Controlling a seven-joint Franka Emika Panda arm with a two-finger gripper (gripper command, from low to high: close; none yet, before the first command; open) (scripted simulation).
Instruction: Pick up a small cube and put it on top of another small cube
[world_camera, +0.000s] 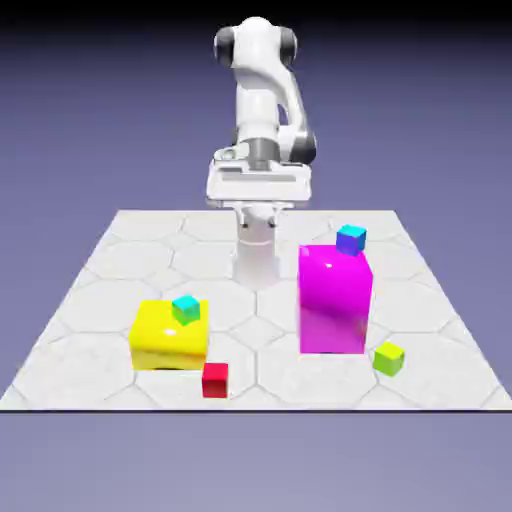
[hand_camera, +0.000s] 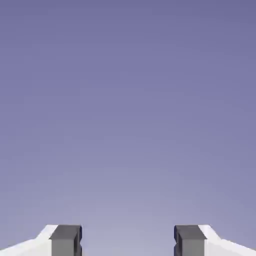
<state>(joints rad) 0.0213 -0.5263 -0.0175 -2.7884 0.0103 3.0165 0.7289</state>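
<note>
The small red cube (world_camera: 215, 380) lies on the table near its front edge, just in front of the yellow block. At the exterior view's right, the lime-green cube (world_camera: 388, 357) rests on the table beside the magenta block's front corner. My gripper (world_camera: 258, 212) hangs high over the table's far side, well away from both cubes. In the hand view my gripper (hand_camera: 128, 241) is open, its grey fingertips (hand_camera: 66, 240) wide apart with nothing between them. That view holds only the plain backdrop, so both cubes are out of sight there.
A low yellow block (world_camera: 168, 335) carries a teal cube (world_camera: 186, 309) on top. A tall magenta block (world_camera: 335, 298) has a blue cube (world_camera: 351, 239) on its top. The tiled table (world_camera: 110, 270) ends just in front of the red cube.
</note>
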